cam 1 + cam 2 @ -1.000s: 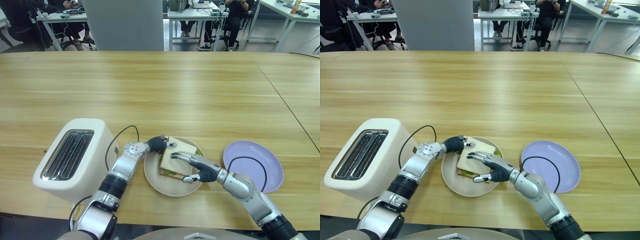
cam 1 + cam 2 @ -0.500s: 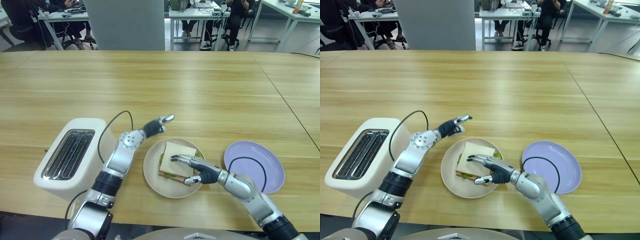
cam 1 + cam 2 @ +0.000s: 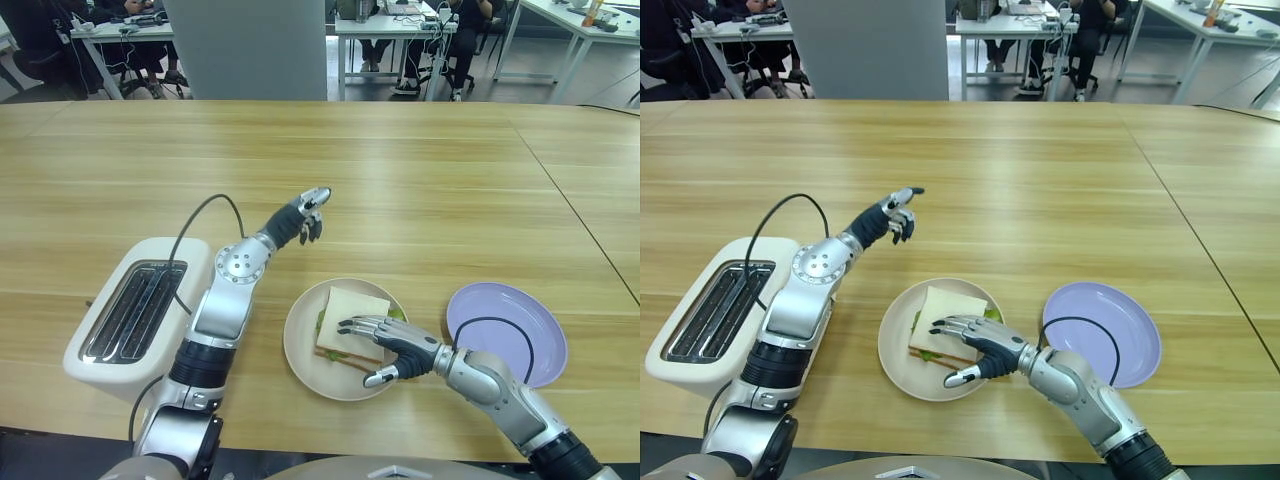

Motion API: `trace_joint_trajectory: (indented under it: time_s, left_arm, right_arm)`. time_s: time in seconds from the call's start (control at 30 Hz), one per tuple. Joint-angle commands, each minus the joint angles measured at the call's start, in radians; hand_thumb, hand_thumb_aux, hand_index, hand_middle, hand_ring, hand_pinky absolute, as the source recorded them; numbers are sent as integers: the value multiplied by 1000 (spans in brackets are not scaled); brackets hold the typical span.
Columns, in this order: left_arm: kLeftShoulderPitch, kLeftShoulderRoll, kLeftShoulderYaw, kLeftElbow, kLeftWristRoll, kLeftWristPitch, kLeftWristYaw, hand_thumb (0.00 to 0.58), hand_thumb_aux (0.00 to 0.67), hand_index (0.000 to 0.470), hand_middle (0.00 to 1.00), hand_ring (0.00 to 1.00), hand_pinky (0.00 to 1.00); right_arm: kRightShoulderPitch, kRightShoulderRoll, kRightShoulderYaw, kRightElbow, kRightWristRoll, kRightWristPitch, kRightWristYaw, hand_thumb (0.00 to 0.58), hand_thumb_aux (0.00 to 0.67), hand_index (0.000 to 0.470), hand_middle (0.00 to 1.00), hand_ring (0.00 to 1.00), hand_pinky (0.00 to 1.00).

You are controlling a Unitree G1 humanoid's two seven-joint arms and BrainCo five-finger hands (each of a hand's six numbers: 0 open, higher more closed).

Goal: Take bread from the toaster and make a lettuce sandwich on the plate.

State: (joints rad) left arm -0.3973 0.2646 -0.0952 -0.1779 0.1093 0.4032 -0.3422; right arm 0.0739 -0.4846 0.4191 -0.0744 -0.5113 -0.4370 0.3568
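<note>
My right hand point(image 3: 400, 347) rests with its fingers point(image 3: 358, 325) spread flat on the sandwich point(image 3: 356, 304), which sits under them on the beige plate point(image 3: 300, 358). Nothing is gripped. My left hand point(image 3: 304, 212) hovers well apart, loosely curled and empty.

I judge the bread soft, light and easily crushed, and the lettuce likely to slide. Hold it by opposite crusts with light pressure.

The purple plate point(image 3: 520, 352) sits clear of my right fingers. The toaster point(image 3: 135, 310) is far left, and there is open worktop point(image 3: 430, 180) ahead.

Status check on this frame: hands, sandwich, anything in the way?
Left hand raised above the table, holding nothing. Right hand spread on the sandwich. Sandwich assembled on the plate, lettuce showing. Purple plate apart at right.
</note>
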Motion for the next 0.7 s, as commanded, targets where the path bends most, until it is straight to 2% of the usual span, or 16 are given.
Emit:
trace_joint_trajectory:
  time_s: [0.03, 0.13, 0.17, 0.2, 0.23, 0.27, 0.3, 0.33, 0.37, 0.4, 0.43, 0.47, 0.5, 0.53, 0.6, 0.7]
  left_arm:
    - [86, -41, 62, -148, -41, -42, 61, 0, 0, 0, 600, 600, 600]
    - [178, -72, 98, -294, -54, -78, 106, 0, 0, 0, 612, 612, 612]
    - [210, -82, 109, -343, -65, -79, 114, 0, 0, 0, 718, 718, 718]
    - [242, -95, 121, -387, -82, -77, 122, 0, 0, 0, 875, 875, 875]
    - [276, -100, 127, -427, -89, -86, 126, 0, 0, 0, 875, 875, 875]
    - [322, -113, 137, -474, -111, -89, 129, 0, 0, 0, 945, 945, 945]
    - [359, -124, 145, -508, -129, -95, 133, 0, 0, 0, 1000, 1000, 1000]
    - [401, -127, 148, -539, -137, -111, 132, 0, 0, 0, 1000, 1000, 1000]
    - [454, -126, 142, -573, -145, -132, 125, 0, 0, 0, 1000, 1000, 1000]
    - [519, -134, 135, -606, -168, -155, 117, 201, 129, 88, 1000, 1000, 1000]
    - [588, -132, 121, -635, -186, -178, 100, 478, 389, 267, 1000, 1000, 1000]
    - [655, -124, 108, -654, -190, -215, 85, 571, 589, 404, 1000, 1000, 1000]
    - [731, -116, 93, -662, -192, -256, 69, 580, 670, 460, 1000, 1000, 1000]
    - [801, -100, 75, -662, -189, -301, 48, 580, 670, 460, 1000, 1000, 1000]
    - [933, -73, 44, -639, -206, -383, 2, 580, 670, 460, 1000, 1000, 1000]
    - [1078, -18, -1, -548, -211, -469, -63, 580, 670, 460, 1000, 1000, 1000]
  right_arm:
    - [54, 35, -38, -87, 108, 110, 34, 0, 0, 0, 55, 55, 55]
    - [75, 91, -98, -206, 232, 204, 33, 0, 0, 0, 67, 67, 67]
    - [78, 110, -115, -243, 273, 233, 33, 0, 0, 0, 78, 78, 78]
    - [82, 129, -131, -277, 310, 259, 30, 0, 0, 0, 86, 86, 86]
    - [89, 146, -145, -309, 349, 279, 27, 0, 0, 0, 86, 86, 86]
    - [101, 168, -157, -344, 395, 304, 24, 0, 0, 0, 98, 98, 98]
    - [111, 184, -164, -370, 431, 325, 22, 0, 0, 0, 231, 231, 231]
    - [127, 197, -167, -391, 472, 344, 27, 0, 0, 0, 231, 231, 231]
    - [148, 205, -167, -408, 505, 357, 32, 0, 0, 0, 357, 357, 357]
    - [175, 209, -164, -420, 540, 366, 39, 0, 0, 0, 514, 514, 514]
    - [204, 210, -162, -427, 572, 371, 49, 0, 0, 0, 592, 592, 592]
    - [228, 205, -159, -426, 590, 365, 60, 346, 244, 168, 682, 682, 682]
    - [255, 197, -156, -422, 601, 344, 71, 527, 468, 321, 780, 780, 780]
    - [278, 187, -148, -419, 610, 326, 86, 580, 670, 460, 871, 871, 871]
    - [322, 158, -120, -399, 602, 270, 123, 580, 670, 460, 1000, 1000, 1000]
    - [370, 122, -77, -334, 578, 218, 163, 580, 670, 460, 1000, 1000, 1000]
